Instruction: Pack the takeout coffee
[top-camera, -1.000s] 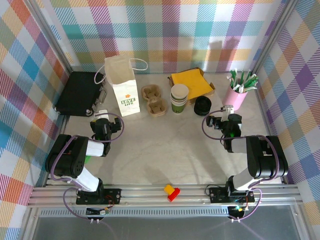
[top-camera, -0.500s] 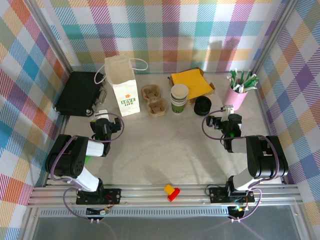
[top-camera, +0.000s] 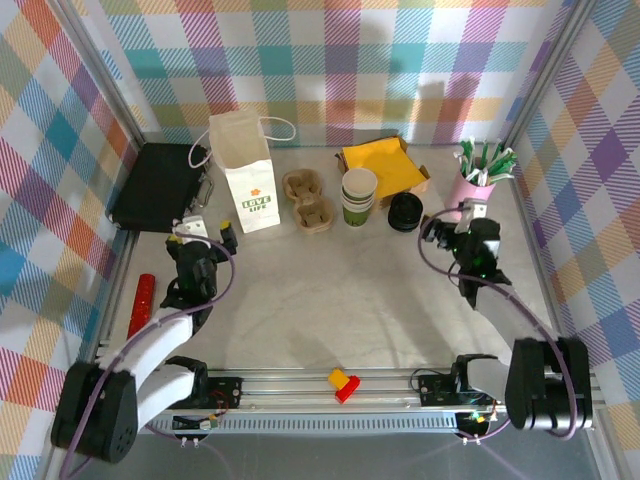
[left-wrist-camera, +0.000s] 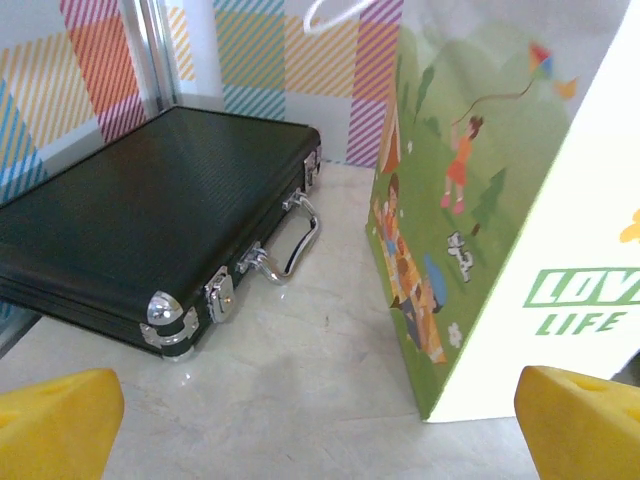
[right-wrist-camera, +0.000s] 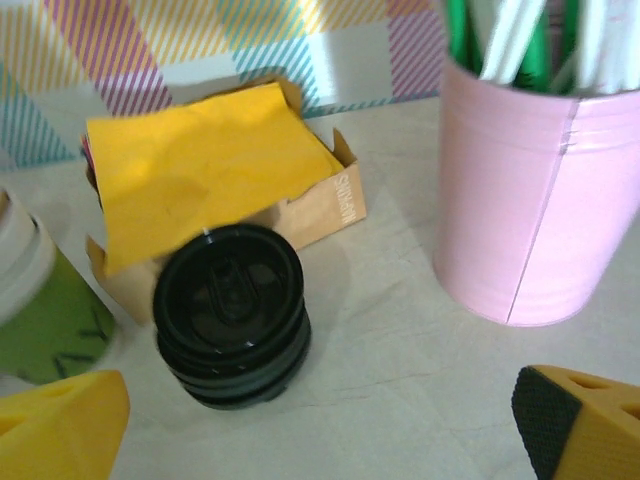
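Change, left: the left arm has raised its gripper, over about the same spot as before; left gripper is near the white paper bag's near-left corner, beside the black case.
Change, right: the right arm has also raised its gripper; right gripper is close to the pink cup.
Newly seen: red stick on the table at left.
Tool state: both jaws released, spread wide, nothing between them.
Takeout coffee: cannot tell it as one lidded cup; green cups stand stacked right of the bag, with black lids just beside them.
Writing: the bag reads "LOVE LIFE" in green; print on the napkin box is too blurred to read.
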